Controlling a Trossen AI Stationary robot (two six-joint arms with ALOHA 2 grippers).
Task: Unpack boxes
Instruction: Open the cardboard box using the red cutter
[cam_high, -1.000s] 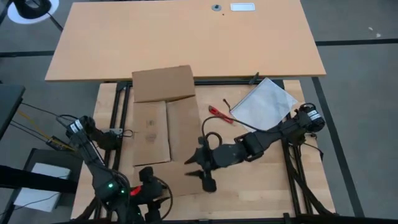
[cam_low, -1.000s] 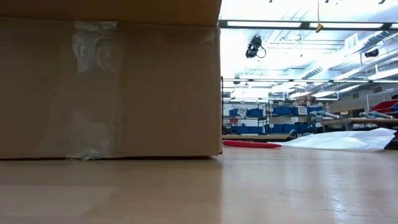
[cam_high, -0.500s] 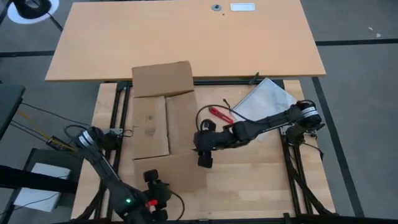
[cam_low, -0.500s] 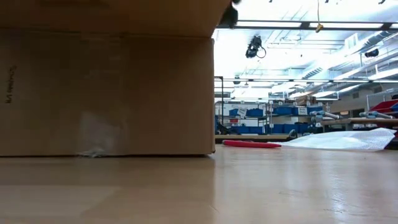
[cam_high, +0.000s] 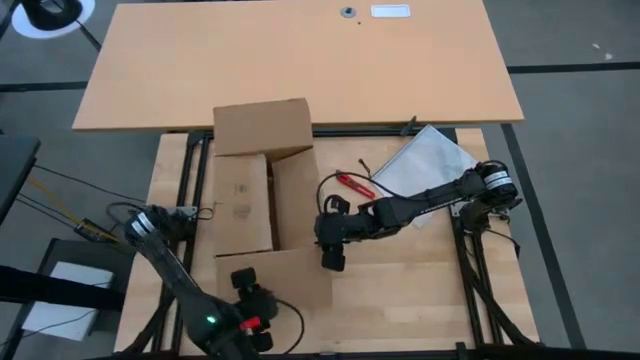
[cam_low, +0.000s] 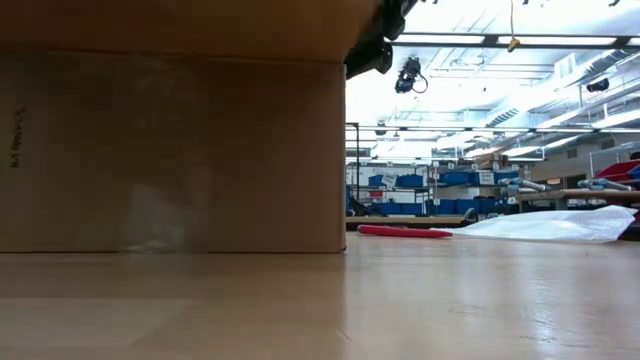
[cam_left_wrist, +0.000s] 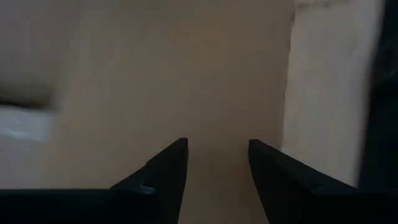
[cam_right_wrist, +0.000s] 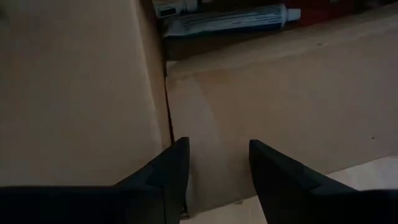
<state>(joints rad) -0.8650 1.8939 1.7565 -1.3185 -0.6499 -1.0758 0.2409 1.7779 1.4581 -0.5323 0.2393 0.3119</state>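
Your right gripper (cam_high: 331, 259), fingers spread and empty, sits mid-frame at the carton (cam_high: 262, 200) to lift its flap. Your left gripper (cam_high: 250, 300), also spread, is moving at bottom.

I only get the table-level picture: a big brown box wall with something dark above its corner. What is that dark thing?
Observer: It is the right gripper, fingers apart, at the carton's right side flap.
Operator: Is the box open?
Observer: Partly. The far flap and near flap are folded outward.
Operator: Anything inside?
Observer: Through the gap, the right wrist view shows a white and blue tube.
Operator: And the other arm?
Observer: The left gripper is open, at the near flap.
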